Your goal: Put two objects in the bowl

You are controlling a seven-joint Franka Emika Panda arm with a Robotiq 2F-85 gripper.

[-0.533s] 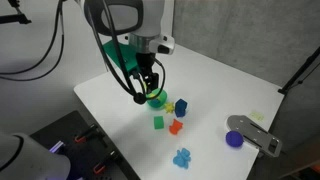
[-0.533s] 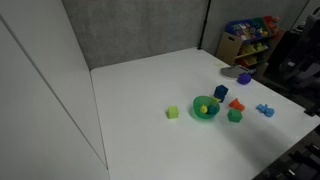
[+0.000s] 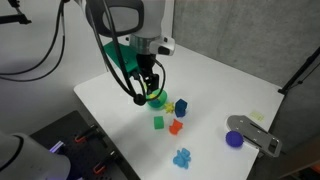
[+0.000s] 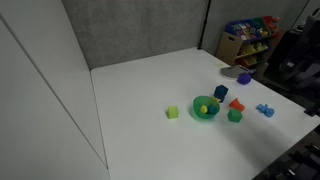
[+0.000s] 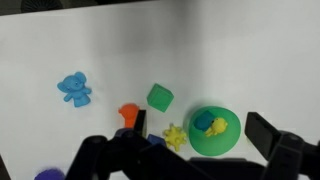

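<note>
A green bowl [image 5: 229,143] holds a blue block [image 5: 203,122] and a yellow toy [image 5: 219,126]. My gripper [image 5: 200,123] is open and empty, its two fingers on either side of the bowl, above it. In an exterior view my gripper [image 3: 147,91] hangs high over the table. In an exterior view the bowl [image 4: 197,113] shows with something yellow in it; the arm does not show there.
Around the bowl lie a yellow spiky toy [image 5: 175,136], a green cube [image 5: 159,97], an orange piece [image 5: 128,112], a light blue figure [image 5: 74,87] and a blue cube [image 3: 183,106]. A purple piece [image 3: 234,139] and a grey object [image 3: 256,134] lie further off.
</note>
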